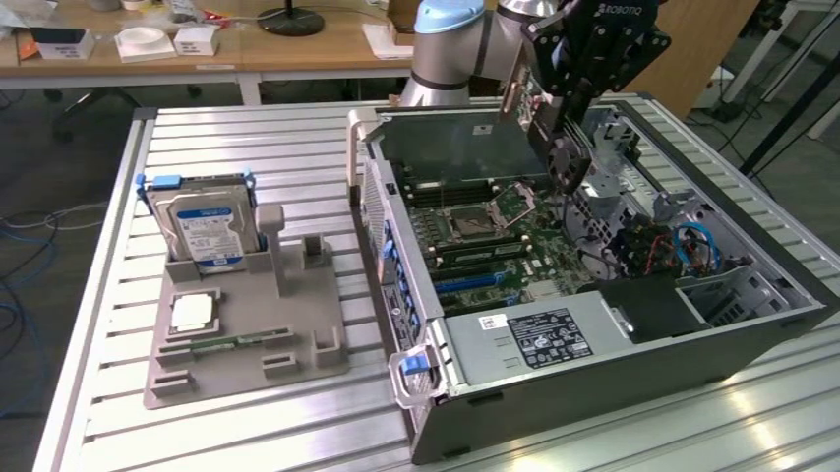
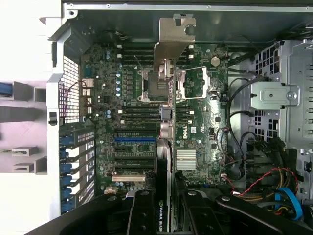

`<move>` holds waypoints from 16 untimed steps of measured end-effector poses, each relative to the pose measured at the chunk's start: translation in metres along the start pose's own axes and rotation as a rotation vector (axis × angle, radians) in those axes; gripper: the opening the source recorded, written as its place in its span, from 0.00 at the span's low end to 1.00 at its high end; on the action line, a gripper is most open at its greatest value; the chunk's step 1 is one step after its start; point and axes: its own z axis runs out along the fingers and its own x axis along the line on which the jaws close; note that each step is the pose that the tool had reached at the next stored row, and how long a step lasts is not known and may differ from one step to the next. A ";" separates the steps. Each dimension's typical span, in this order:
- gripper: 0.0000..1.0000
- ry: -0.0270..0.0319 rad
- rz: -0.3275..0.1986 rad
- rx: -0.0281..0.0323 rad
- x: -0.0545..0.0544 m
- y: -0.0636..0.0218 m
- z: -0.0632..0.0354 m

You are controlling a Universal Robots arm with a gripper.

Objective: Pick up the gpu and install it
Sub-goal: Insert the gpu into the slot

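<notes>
in the exterior view, from its left, a grey parts holder (image 1: pixel 250 366) carried one hard drive (image 1: pixel 200 231) with a blue label standing upright, one square processor chip (image 1: pixel 193 313) and one narrow memory stick (image 1: pixel 236 342) lying flat. to its right lay one open computer case (image 1: pixel 591 393) with its power supply (image 1: pixel 538 336) near the front. over the case the one arm's gripper (image 1: pixel 568 162) held the one gpu (image 1: pixel 453 147) on edge, its green board raised above the motherboard and not seated. the wrist view looked straight down the card: the gpu (image 2: pixel 172 49) appeared edge-on, silver bracket at the far end, crossing over the processor socket (image 2: pixel 149 85) of the motherboard (image 2: pixel 132 122), with nvidia lettering between the two black fingers (image 2: pixel 142 215). the gripper (image 2: pixel 168 200) had those fingers clamped on the card's two faces. everything stood on a slatted aluminium table (image 1: pixel 236 138); behind it ran wooden desks (image 1: pixel 302 44) with small white items, and blue cables (image 1: pixel 27 246) trailed on the floor at the exterior view's left.
</notes>
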 end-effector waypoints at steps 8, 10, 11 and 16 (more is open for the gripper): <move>0.26 0.0000 0.000 0.0000 0.000 0.0000 0.0000; 0.26 0.0000 0.000 0.0000 0.000 0.0000 0.0000; 0.26 0.0001 -0.003 0.0000 0.000 0.0000 -0.0004; 0.26 0.0034 -0.075 0.0014 0.000 0.0001 -0.0030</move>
